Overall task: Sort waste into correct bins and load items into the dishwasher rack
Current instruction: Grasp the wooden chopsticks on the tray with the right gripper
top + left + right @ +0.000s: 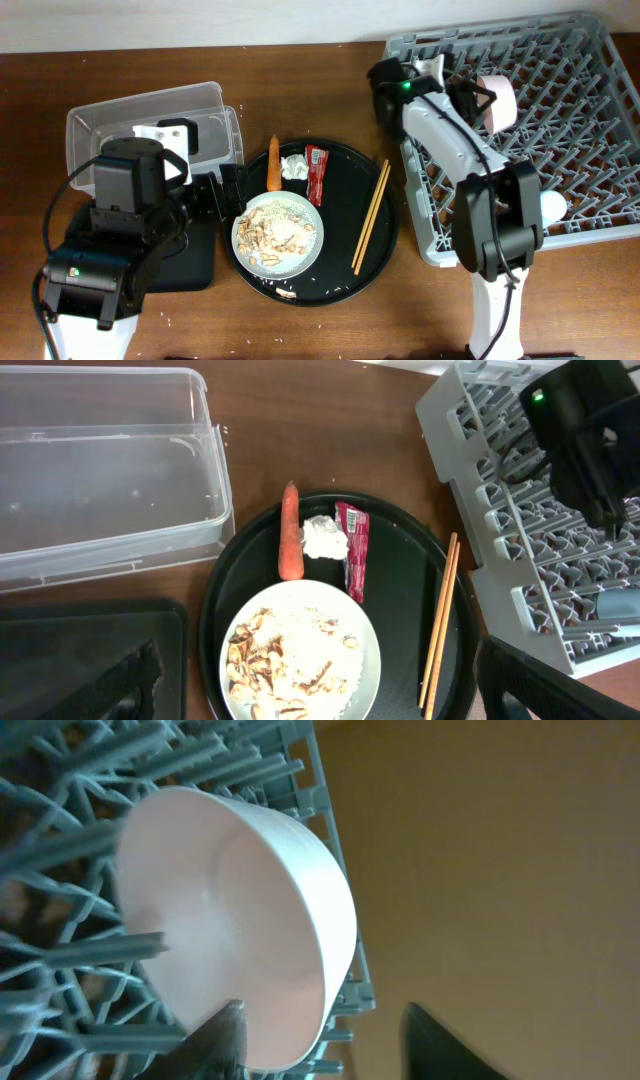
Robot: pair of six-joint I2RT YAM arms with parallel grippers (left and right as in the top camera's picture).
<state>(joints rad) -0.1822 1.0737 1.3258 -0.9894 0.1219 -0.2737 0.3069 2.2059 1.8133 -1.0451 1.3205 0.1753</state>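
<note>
- The small tray (203, 262) sits mostly under my left arm; only a strip shows overhead.
- The rack (600, 130) runs off the overhead view's right edge.
- A cup (553, 207) peeks from behind my right arm, and I can't make out its shape.
- The plate (365, 640) is clipped by the left wrist view's bottom edge.
- The wrapper (316, 172) has print too small to read.
- The right pincer (322, 1010) shows its fingers (225, 1040) only as dark blurs, cut off below.

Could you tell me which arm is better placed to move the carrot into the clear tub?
Left: its fingers are beside the carrot and clear tub; the right fingers are at the bowl in the rack.
</note>
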